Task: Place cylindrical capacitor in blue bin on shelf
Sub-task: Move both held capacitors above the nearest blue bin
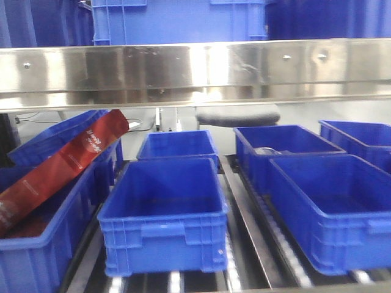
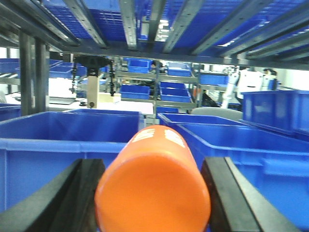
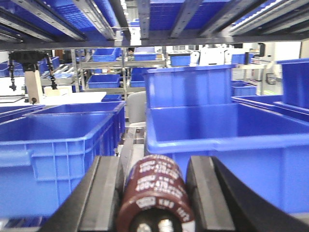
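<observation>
The cylindrical capacitor (image 3: pixel 157 193), dark brown with white print and two metal terminals facing the camera, lies between the black pads of my right gripper (image 3: pixel 154 169), which is shut on it. Ahead of it are one blue bin (image 3: pixel 231 145) on the right and another blue bin (image 3: pixel 53 145) on the left, with a rail gap between them. My left gripper (image 2: pixel 153 164) is shut on an orange cylinder (image 2: pixel 154 198). The shelf's shiny steel beam (image 1: pixel 195 67) crosses the front view above several blue bins, such as the centre bin (image 1: pixel 165 213). Neither gripper shows in the front view.
A red foil bag (image 1: pixel 61 165) leans in the left bin (image 1: pixel 36 244). Roller rails (image 1: pixel 244 232) run between the bin rows. A bin at the right rear (image 1: pixel 284 143) holds something pale. An upper shelf level with more blue bins (image 1: pixel 177 18) hangs close overhead.
</observation>
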